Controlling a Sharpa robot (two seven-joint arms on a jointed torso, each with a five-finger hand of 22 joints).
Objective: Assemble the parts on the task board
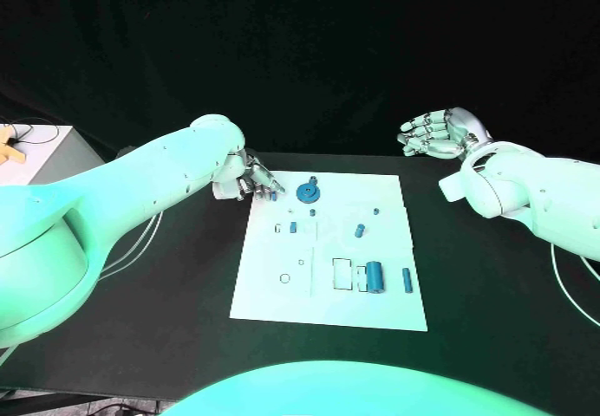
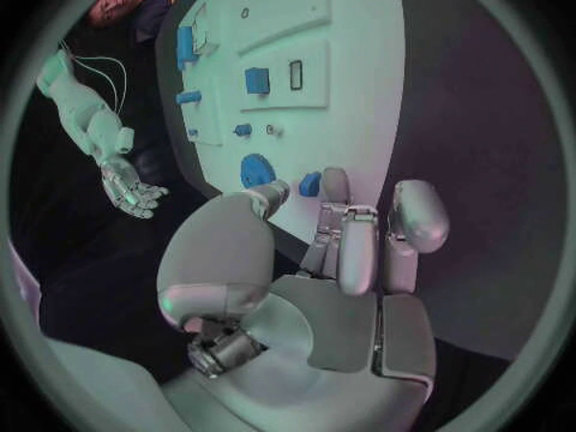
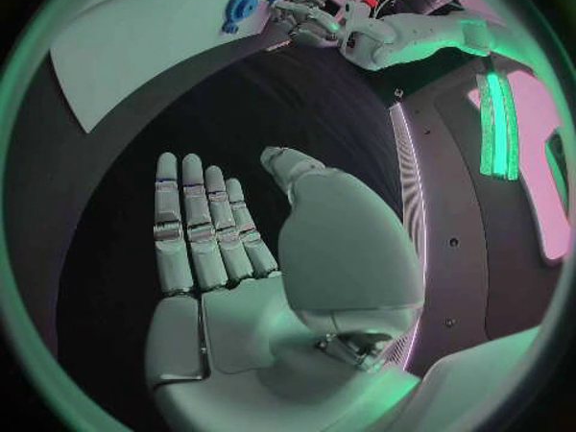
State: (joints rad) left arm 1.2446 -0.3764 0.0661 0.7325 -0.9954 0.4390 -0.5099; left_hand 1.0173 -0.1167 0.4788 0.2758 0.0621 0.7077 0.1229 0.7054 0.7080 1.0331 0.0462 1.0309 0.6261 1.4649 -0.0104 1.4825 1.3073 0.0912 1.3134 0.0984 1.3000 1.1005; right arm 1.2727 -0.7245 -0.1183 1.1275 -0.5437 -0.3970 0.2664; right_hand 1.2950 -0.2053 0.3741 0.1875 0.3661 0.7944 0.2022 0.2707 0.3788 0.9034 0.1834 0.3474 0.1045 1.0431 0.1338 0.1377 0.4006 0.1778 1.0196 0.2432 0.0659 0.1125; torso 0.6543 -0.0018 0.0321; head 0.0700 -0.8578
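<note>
I see my left hand (image 1: 254, 183) at the far-left corner of the task board (image 1: 331, 286), fingers (image 2: 356, 250) curled down onto a small blue part (image 2: 311, 183); whether they grip it I cannot tell. Just to the right of them lies the round blue disc (image 1: 310, 191). Toward me, two blue cylinders (image 1: 374, 276) stand with long axes running near-far. My right hand (image 1: 436, 133) hovers over the counter (image 1: 500, 295), fingers partly open, holding nothing.
</note>
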